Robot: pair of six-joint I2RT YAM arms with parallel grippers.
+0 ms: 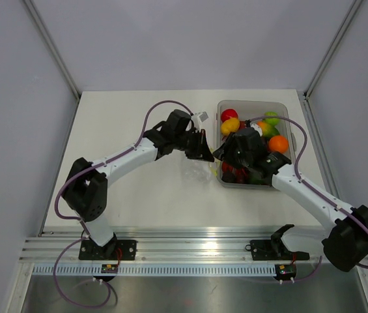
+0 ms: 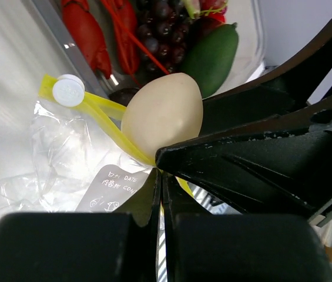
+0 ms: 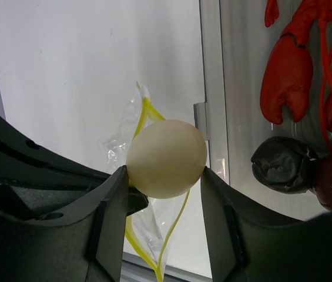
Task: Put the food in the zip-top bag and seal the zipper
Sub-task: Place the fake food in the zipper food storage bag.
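The clear crinkled zip-top bag (image 1: 197,168) hangs from my left gripper above the white table just left of the bin. My left gripper (image 1: 203,151) is shut on the bag's mouth edge; in the left wrist view its jaws (image 2: 163,176) pinch the yellow zipper (image 2: 104,106), which carries a white slider (image 2: 69,89). My right gripper (image 1: 221,156) is shut on a cream egg (image 3: 167,157) and holds it right at the open mouth, above the yellow zipper loop (image 3: 180,217). The egg also shows in the left wrist view (image 2: 163,114), touching the yellow strip.
The grey-clear plastic bin (image 1: 286,107) stands to the right of the bag and holds several toy foods: a red lobster (image 3: 286,70), dark grapes (image 2: 160,23), a green fruit (image 2: 213,56), an orange (image 1: 278,143) and a yellow fruit (image 1: 230,125). White walls enclose the table.
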